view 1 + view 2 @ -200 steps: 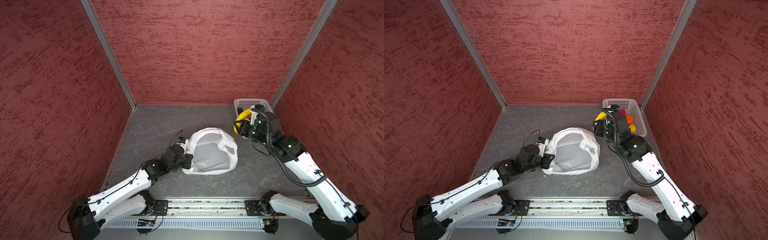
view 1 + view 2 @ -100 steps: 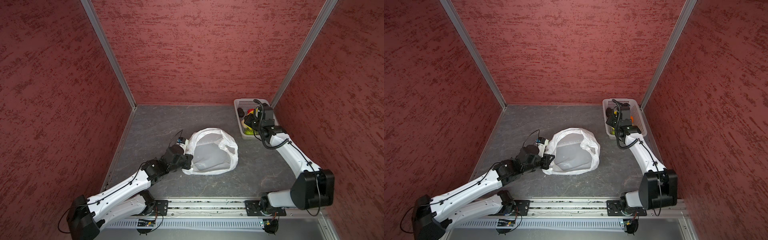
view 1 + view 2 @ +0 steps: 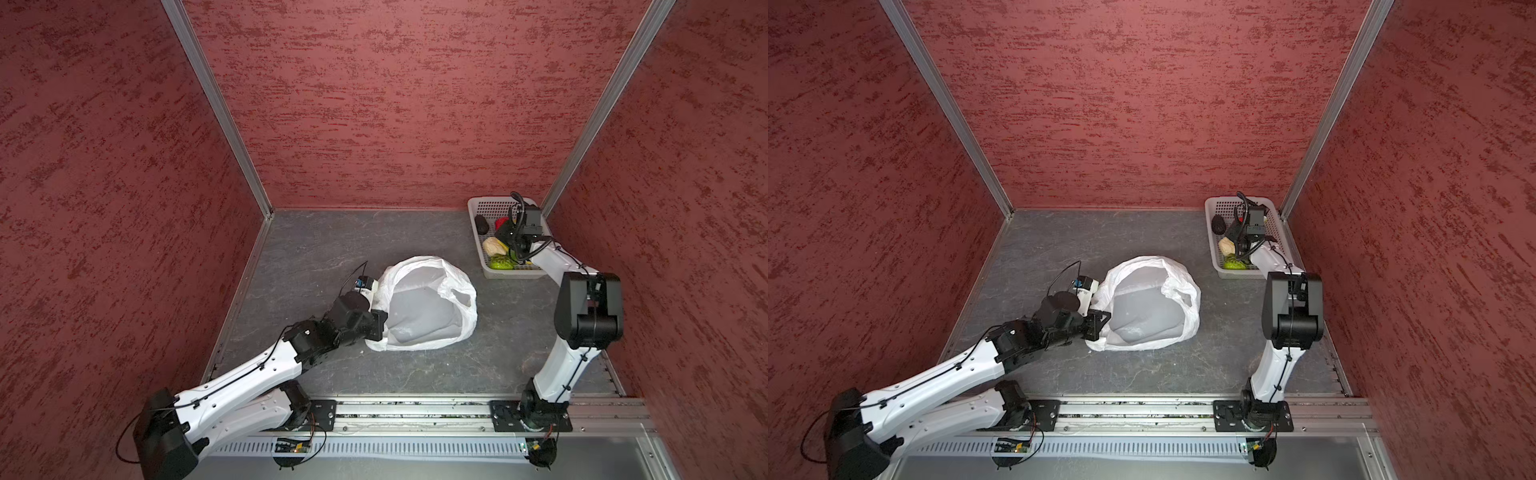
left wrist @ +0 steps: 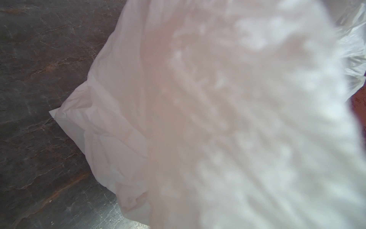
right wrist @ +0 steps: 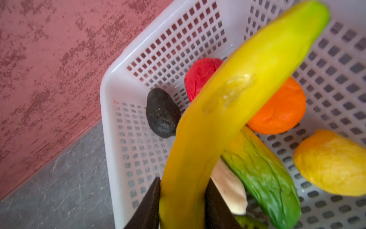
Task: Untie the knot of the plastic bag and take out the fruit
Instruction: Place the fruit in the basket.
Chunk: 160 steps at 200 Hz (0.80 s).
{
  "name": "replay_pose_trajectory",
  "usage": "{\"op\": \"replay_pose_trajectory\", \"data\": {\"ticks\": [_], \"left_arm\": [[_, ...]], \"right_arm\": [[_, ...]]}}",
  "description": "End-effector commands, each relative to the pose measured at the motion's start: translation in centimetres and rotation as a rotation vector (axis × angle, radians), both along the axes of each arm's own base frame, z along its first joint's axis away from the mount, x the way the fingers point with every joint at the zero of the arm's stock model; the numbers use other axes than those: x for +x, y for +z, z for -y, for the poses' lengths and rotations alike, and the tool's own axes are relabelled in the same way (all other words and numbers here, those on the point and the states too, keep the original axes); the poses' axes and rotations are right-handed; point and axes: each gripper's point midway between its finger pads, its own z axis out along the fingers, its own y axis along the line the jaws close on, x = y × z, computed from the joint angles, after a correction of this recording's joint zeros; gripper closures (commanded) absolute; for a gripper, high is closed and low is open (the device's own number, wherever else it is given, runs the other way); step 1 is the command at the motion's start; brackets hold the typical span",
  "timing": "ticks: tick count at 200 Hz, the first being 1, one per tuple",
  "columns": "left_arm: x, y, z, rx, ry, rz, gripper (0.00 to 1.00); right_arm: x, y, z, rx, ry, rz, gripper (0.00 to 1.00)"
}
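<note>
Over the basket (image 5: 107,123), the banana (image 5: 227,103) stretches away from the right fingers (image 5: 146,208).

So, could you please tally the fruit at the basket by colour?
Yellow: 2, banana in right pincer, rounder fruit
Green: 2, long fruit, bumpy fruit
Red fruit: 1
Orange fruit: 1
Dark fruit: 1
Whitish fruit: 1
Total: 8

Red textured walls (image 3: 374,104), aluminium corner posts (image 3: 217,108), grey marbled floor (image 3: 316,241).
</note>
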Motion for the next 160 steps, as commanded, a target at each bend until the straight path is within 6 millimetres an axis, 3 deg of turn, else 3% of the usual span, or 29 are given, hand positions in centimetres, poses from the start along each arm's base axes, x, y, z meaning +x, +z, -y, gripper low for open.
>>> {"op": "replay_pose_trajectory", "data": {"ticks": [1, 42, 108, 160], "left_arm": [[0.2, 0.3, 0.1, -0.008, 0.01, 0.014, 1.0], [0.4, 0.4, 0.3, -0.008, 0.006, 0.02, 1.0], [0.4, 0.4, 0.3, -0.012, 0.008, 0.027, 1.0], [0.9, 0.6, 0.2, -0.017, 0.024, 0.044, 1.0]], "right_arm": [[1.6, 1.1, 0.0, -0.012, 0.029, 0.025, 0.55], [1.7, 0.7, 0.7, -0.038, 0.004, -0.006, 0.31], [0.6, 2.8, 0.2, -0.03, 0.025, 0.028, 0.26], [-2.5, 3.7, -1.5, 0.003, 0.072, 0.038, 0.25]]}}
